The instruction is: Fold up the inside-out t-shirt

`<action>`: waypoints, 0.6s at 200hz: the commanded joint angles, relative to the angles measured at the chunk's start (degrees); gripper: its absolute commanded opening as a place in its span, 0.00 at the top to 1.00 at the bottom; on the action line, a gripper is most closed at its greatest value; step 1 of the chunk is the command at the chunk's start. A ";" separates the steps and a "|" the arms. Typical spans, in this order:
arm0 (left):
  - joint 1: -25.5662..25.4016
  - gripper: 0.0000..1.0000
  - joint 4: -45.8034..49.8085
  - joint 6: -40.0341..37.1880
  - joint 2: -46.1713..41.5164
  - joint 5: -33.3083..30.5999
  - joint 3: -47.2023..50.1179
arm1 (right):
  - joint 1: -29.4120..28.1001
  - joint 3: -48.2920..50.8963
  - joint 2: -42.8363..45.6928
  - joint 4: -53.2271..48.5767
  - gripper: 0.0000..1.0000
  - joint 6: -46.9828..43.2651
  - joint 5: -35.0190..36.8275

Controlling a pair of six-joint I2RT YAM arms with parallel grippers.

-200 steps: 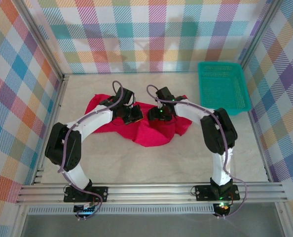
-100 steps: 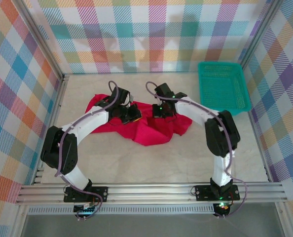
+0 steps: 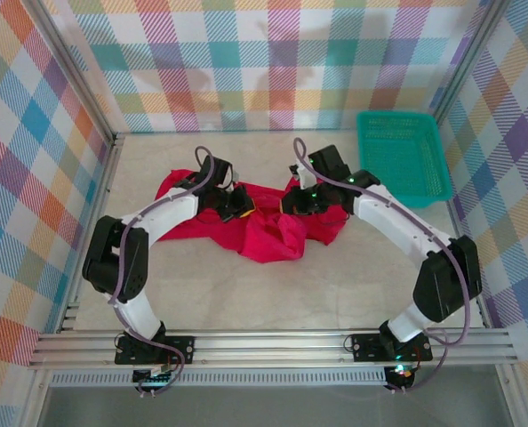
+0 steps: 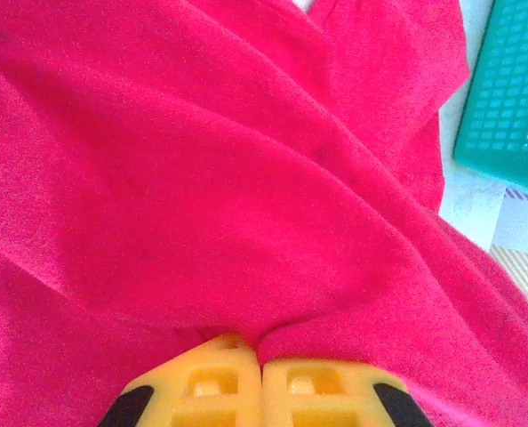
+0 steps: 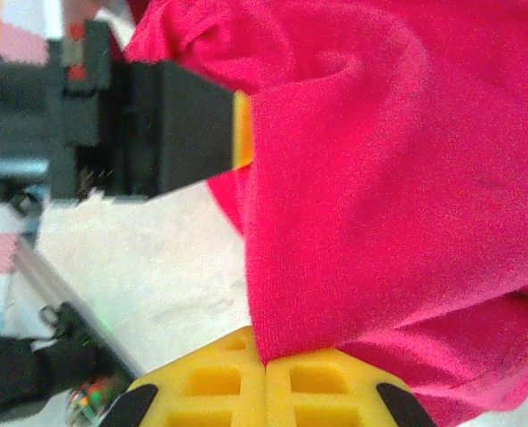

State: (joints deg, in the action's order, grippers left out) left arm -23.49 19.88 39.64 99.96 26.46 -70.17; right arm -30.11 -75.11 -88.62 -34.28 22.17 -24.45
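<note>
Red inside-out t-shirt point(image 3: 273, 236) (bunched) is pinched by left fingers point(image 4: 246, 365) and right fingers point(image 5: 246, 356).

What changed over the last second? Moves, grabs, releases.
The right gripper closed on the t-shirt and shifted slightly right; its elbow swung out to the right. The left gripper stayed shut on the t-shirt; the teal basket is unmoved.
</note>
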 commanded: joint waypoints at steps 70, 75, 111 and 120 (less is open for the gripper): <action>-5.43 1.00 -15.29 7.80 4.00 6.57 4.25 | 14.50 7.56 -14.61 10.72 1.00 2.25 3.00; -5.64 1.00 -16.02 8.29 4.53 6.78 4.25 | 14.41 6.54 -15.90 10.66 1.00 2.74 4.19; -5.52 1.00 -16.32 8.72 5.95 7.04 3.01 | 10.56 2.57 -12.75 3.58 0.76 2.40 14.07; -5.52 1.00 -15.60 8.41 5.95 6.79 2.44 | 8.96 2.83 -10.33 1.86 0.68 2.34 16.13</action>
State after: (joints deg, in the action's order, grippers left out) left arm -28.97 5.61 47.27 105.71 32.16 -66.76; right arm -17.19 -68.64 -106.67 -27.35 24.84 -16.60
